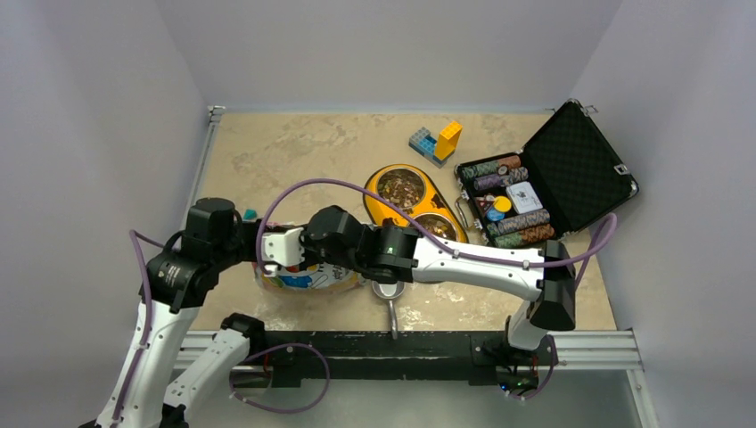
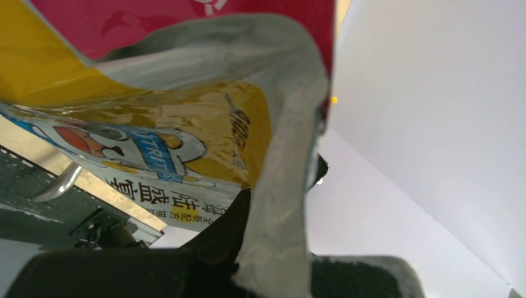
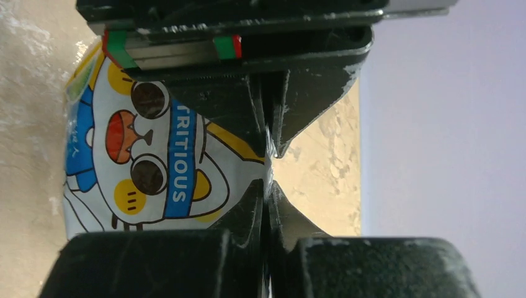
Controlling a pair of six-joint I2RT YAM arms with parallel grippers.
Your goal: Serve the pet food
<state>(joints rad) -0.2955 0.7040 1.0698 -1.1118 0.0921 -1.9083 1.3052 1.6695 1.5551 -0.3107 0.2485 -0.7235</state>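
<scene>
Pinched tight on one side by the left gripper [image 2: 268,251], with an edge of the glossy white, orange and pink cat-picture bag [image 2: 186,136] squeezed between its black fingers. Pinched on the other side by the right gripper [image 3: 268,177], fingers almost together with only the thin bag edge between them. Held between the two arms, near the front of the tan table [image 1: 294,152]. Lifted or resting there? Hard to tell.

Already plenty of small brown pet food pellets [image 1: 400,187] in both metal cups of the orange double bowl [image 1: 426,203], just behind the right arm. No pellets to be seen inside the bag from here. Lying near the front, under the right arm, a small metal scoop [image 1: 389,292], touched by nothing.

Probably most of the serving done, going by the full-looking cups. Maybe left to do: closing the bag or putting it down, then letting go.

Off to the right, an open black case of poker chips [image 1: 575,169] and some toy blocks [image 1: 437,141], not part of the job.
</scene>
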